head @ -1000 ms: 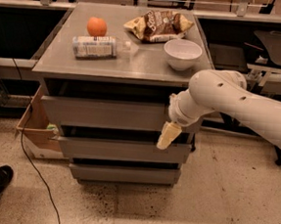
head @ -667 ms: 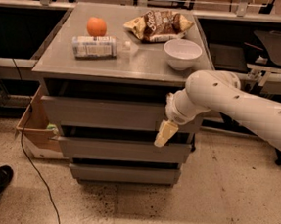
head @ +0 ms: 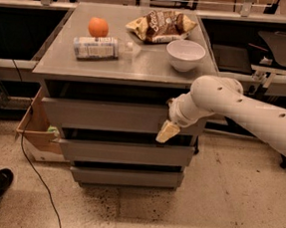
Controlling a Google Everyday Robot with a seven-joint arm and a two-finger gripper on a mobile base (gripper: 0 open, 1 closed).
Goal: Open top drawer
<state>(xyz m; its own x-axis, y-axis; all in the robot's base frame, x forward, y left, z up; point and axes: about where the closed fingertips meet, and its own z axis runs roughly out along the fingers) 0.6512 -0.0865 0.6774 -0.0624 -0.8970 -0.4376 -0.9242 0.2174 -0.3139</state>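
Top drawer (head: pixel 103 115): sat directly under the grey tabletop (head: pixel 137 70), widest of three fronts, above the middle drawer (head: pixel 124 152) and bottom drawer (head: pixel 127 176). Gripper (head: pixel 167 132): hung at that front's right end, over its lower edge, on a white arm (head: pixel 243 110) reaching in from the right; could not tell whether clenched or released. Carried up top an orange (head: pixel 98 27), a clear bottle (head: pixel 95 47) on its side, a chip bag (head: pixel 161 25) and a white bowl (head: pixel 185 55). Had beside the cabinet's left an open cardboard box (head: pixel 32 126) and a black cable (head: pixel 39 179) across the floor.

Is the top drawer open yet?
Looks shut: the top drawer front sits just under the tabletop, a dark gap showing above it. The gripper is at its right end.
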